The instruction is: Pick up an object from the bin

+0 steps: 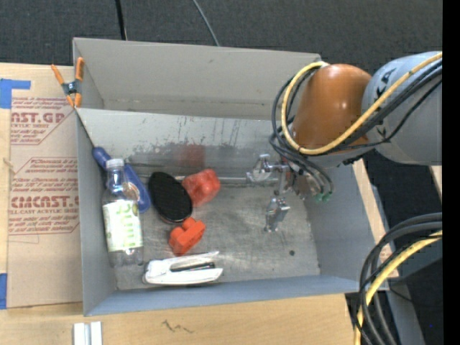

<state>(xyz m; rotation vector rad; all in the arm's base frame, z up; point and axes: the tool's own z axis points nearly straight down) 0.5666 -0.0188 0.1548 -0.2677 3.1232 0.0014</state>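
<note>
My gripper (267,192) stood over bare floor in the right half of the grey bin (215,85), fingers apart, nothing between them. Nearest item: a red-orange block (203,185) to its left, not touching me, beside a black oval pad (169,196). A clear bottle (121,218) and a white stapler-like tool lay further left.

Red print on the cardboard (39,185) — large "CAST", smaller "CAST ACRYLIC" — rest illegible.
</note>
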